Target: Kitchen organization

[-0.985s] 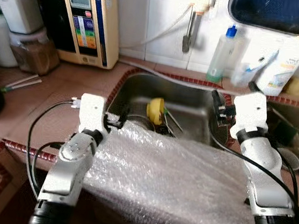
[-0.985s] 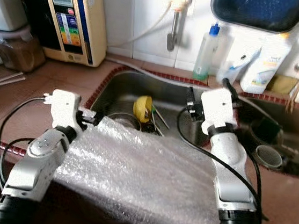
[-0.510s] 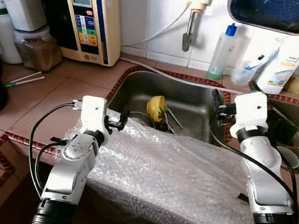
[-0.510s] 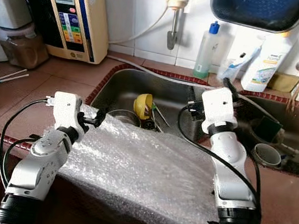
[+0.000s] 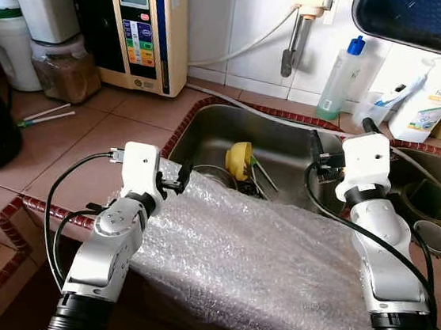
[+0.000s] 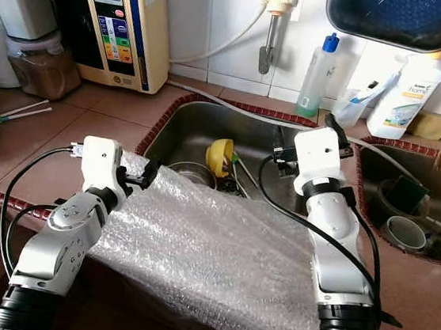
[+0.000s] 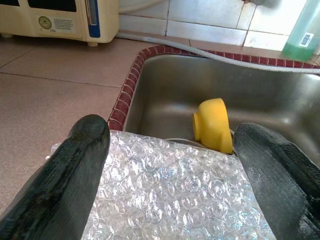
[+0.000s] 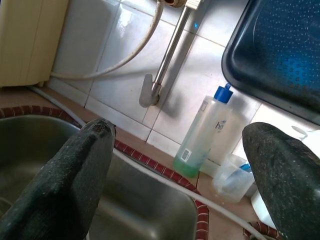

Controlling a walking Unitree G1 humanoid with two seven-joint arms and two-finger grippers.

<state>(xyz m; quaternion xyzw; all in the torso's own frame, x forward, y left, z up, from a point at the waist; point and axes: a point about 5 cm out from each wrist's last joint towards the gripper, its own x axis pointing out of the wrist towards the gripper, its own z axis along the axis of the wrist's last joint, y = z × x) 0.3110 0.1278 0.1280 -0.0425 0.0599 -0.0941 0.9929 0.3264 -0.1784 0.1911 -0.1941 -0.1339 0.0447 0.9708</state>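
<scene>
bubble wrap sheet (image 5: 257, 265) lay draped over the near edge of the table (image 5: 89, 130), spanning the near rim of the sink (image 5: 279, 144) and hanging down toward the robot. left gripper (image 7: 170, 165) sat at the sheet's far-left corner, fingers (image 7: 75, 165) spread wide with the wrap lying between them, not clamped on it. right gripper (image 8: 185, 170) was raised over the sink's right side, fingers (image 8: 75, 165) wide apart, holding nothing, pointed at the tiled wall. yellow cup (image 5: 241, 159) lay on its side in the sink, beside a metal bowl (image 6: 184, 171) partly hidden under the wrap's far edge. on the far ledge: clear soap bottle with blue cap (image 5: 340, 79) and a white bottle (image 5: 429, 93). faucet (image 5: 294, 42) above the sink. beige water purifier (image 5: 145, 25) stood far left on the table, chopsticks (image 5: 47, 116) lying near it.
</scene>
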